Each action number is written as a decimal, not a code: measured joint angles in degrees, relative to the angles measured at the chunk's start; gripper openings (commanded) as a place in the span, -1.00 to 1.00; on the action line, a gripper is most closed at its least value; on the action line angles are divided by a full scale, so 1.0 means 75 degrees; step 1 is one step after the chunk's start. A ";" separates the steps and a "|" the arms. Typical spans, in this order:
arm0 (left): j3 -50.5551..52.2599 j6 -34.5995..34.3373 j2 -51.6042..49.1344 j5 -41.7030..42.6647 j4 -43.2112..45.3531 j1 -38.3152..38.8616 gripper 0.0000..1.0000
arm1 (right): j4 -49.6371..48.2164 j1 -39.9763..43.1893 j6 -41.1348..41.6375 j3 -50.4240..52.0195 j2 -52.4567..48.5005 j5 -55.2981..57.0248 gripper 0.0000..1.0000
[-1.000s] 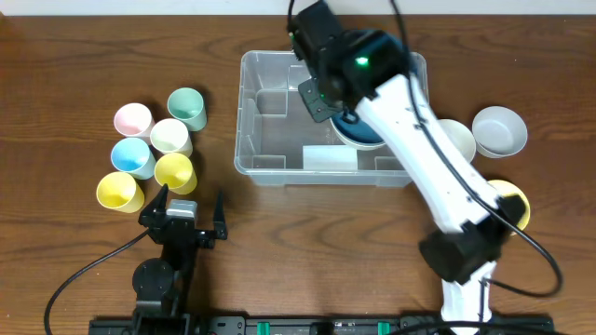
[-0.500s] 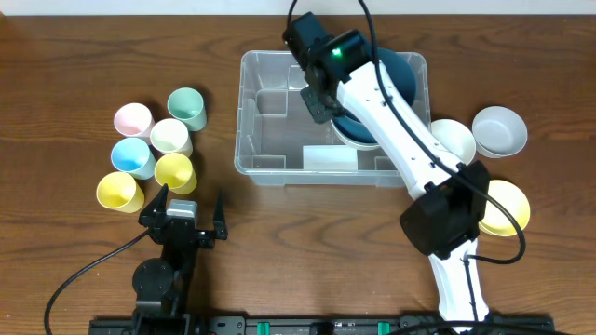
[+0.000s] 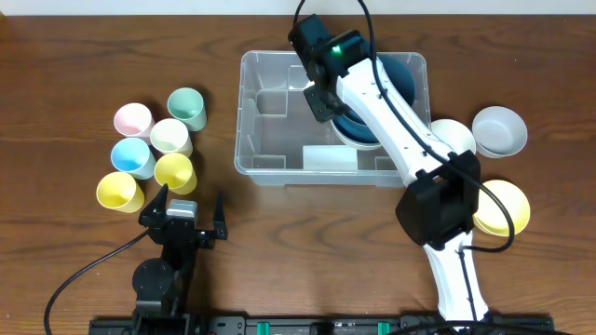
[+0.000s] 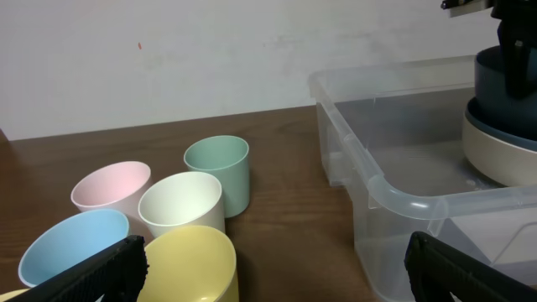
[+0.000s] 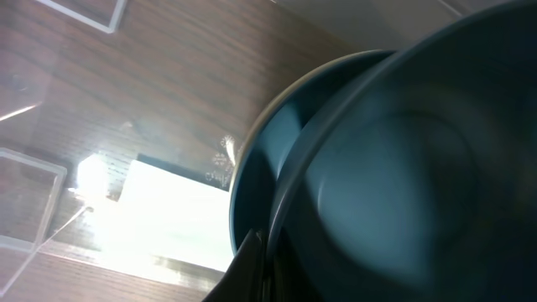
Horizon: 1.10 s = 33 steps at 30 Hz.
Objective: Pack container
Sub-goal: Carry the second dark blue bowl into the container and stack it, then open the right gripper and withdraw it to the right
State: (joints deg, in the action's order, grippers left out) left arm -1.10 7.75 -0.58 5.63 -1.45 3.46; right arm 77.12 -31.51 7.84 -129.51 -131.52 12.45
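The clear container [image 3: 244, 112] stands at the table's middle back, a pale label [image 3: 328, 158] on its floor. My right gripper [image 3: 321, 100] reaches into it and is shut on the rim of a dark blue bowl [image 3: 402, 74]. That bowl sits tilted over a cream bowl [image 3: 358, 132] in the container's right half. In the right wrist view the jaws [image 5: 267, 243] pinch the dark bowl's [image 5: 403, 184] edge. In the left wrist view the dark bowl [image 4: 503, 84] rests above a cream bowl [image 4: 503, 155]. My left gripper [image 3: 191, 209] is open near the front edge, holding nothing.
Several cups stand left of the container: pink [image 3: 133, 119], green [image 3: 188, 108], white [image 3: 170, 137], blue [image 3: 132, 157] and two yellow [image 3: 174, 171] [image 3: 119, 192]. To the right lie a white bowl [image 3: 452, 140], a grey bowl [image 3: 499, 130] and a yellow bowl [image 3: 503, 207].
The right arm has swung its elbow a little to the left, uncovering the dark bowl at the container's back right. The gripper stays shut on it. The left arm has not moved.
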 measured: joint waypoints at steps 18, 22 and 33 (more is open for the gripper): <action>0.0000 0.0000 0.0000 0.0000 -0.0003 0.0000 0.96 | 0.0697 -0.0102 -0.0041 0.0000 0.0000 -0.0388 -0.44; 0.0000 0.0000 0.0000 0.0000 -0.0003 0.0000 0.96 | 0.1017 -0.0175 -0.0020 -0.0035 0.0029 -0.0463 -0.43; 0.0000 0.0000 0.0000 0.0000 0.0000 0.0000 0.96 | 0.1737 0.0609 0.0391 -0.0361 0.2247 -0.0323 -0.24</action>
State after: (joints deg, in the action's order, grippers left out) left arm -1.10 7.75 -0.58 5.63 -1.45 3.46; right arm 90.15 -26.94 10.76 -132.22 -114.67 10.02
